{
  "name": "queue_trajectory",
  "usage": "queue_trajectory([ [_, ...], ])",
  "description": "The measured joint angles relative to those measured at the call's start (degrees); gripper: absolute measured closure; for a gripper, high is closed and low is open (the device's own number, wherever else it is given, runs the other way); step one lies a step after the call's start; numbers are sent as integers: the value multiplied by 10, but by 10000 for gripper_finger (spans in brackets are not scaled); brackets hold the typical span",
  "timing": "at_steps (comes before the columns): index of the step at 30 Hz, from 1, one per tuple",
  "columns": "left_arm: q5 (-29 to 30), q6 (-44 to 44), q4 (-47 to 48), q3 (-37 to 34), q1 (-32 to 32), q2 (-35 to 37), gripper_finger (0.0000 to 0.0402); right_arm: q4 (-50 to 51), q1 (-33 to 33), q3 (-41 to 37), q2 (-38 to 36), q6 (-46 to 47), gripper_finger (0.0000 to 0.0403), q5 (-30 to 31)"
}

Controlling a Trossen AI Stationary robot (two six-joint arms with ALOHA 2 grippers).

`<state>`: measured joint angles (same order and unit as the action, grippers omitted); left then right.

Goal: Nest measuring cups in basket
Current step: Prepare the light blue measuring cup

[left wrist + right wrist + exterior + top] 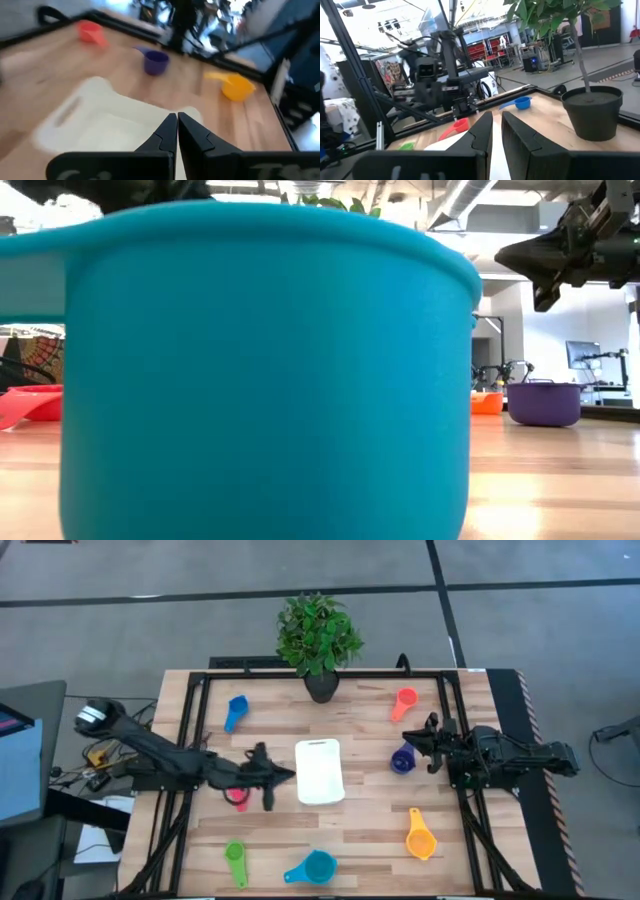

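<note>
L gripper (290, 776): fingers (167, 132) pressed together, nothing between them, tips just beside the basket (320, 771) edge, over the worktop (370, 825). Pink cup (237, 797) lies behind those fingers, under the arm. R gripper (410, 739): fingers (482, 127) nearly closed with a narrow gap, holding nothing; purple cup (402, 760) just beside them. Basket sits between both sets of fingers, no cups inside. Blue (236, 710), red-orange (404, 702), yellow-orange (421, 837), teal (313, 867), green (235, 860) cups scattered well apart from either.
</note>
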<state>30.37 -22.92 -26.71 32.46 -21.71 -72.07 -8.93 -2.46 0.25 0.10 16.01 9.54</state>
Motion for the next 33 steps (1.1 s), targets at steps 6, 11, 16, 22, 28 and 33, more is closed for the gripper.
queue_trajectory([
  [6,-66,-53,140,151,-18,-121,394,-3,1,0,0,-24,334,0],
  [11,-68,-100,289,280,-41,-209,361,7,0,0,0,-25,314,2],
  [16,-108,-138,384,380,-52,-287,326,24,0,0,0,-25,276,26],
  [22,-198,-142,426,439,-54,-352,299,51,1,0,0,14,229,27],
  [28,-250,-169,421,452,-66,-376,294,53,2,0,0,55,189,23],
  [33,-245,-188,421,451,-81,-378,293,54,25,0,0,71,173,10],
])
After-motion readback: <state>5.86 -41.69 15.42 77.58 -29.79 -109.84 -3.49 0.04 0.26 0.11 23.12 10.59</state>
